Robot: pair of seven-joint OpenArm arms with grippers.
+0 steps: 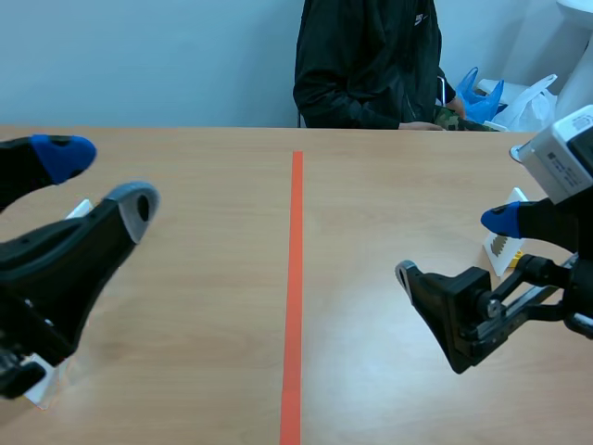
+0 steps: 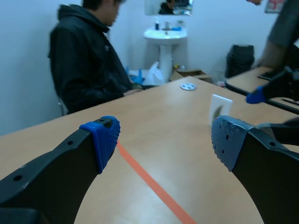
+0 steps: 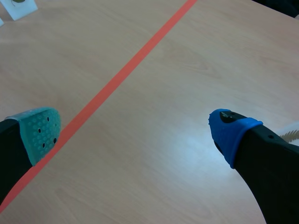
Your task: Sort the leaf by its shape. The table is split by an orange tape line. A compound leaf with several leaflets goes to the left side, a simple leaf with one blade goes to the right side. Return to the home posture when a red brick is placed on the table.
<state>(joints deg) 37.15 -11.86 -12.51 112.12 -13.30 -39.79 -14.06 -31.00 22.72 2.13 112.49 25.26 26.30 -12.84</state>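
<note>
No loose leaf lies on the bare wood between my grippers. The orange tape line (image 1: 295, 278) runs down the table's middle. My left gripper (image 1: 100, 181) hovers open over the left side, nothing between its fingers (image 2: 166, 140). Over the right side, my right gripper (image 1: 455, 247) is also open and holds nothing (image 3: 135, 133). A white card with a feathery leaf (image 1: 503, 247) stands just behind the right gripper and also shows in the left wrist view (image 2: 219, 108). Another white card (image 1: 79, 209) peeks out behind the left gripper's fingers.
A person in a black jacket (image 1: 366, 60) sits across the table, a hand near something green at the far edge (image 1: 449, 115). Blue and white bags (image 1: 505, 100) lie behind. A small white disc (image 2: 188, 86) lies on the far right. A white card (image 3: 18, 7) sits far left.
</note>
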